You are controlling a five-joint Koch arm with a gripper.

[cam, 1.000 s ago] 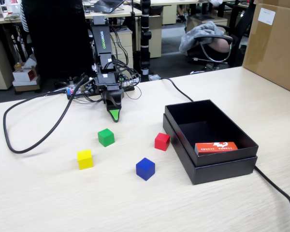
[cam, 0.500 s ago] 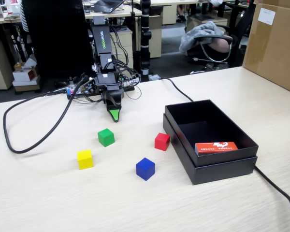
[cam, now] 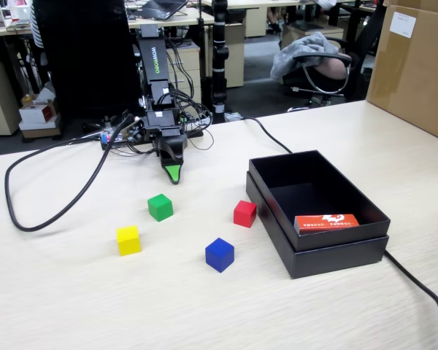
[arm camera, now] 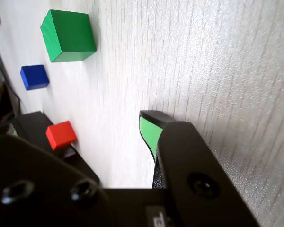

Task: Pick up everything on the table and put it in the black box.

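Cubes, four of them, sit loose on the tabletop [cam: 73, 292]: green cube [cam: 160, 207], yellow cube [cam: 128, 240], blue cube [cam: 220, 254] and red cube [cam: 244, 214], the red one just at nine o'clock of the black box [cam: 336, 251]. They look rigid, light and smooth, best pinched across opposite flat faces. The hand [cam: 174, 173] hangs empty at twelve o'clock of the green cube; whether its jaws are parted cannot be told.

The end effector [arm camera: 149, 124] points at the counter [arm camera: 203, 56]; green cube [arm camera: 68, 35], blue cube [arm camera: 34, 77] and red cube [arm camera: 61, 135] lie on the left.
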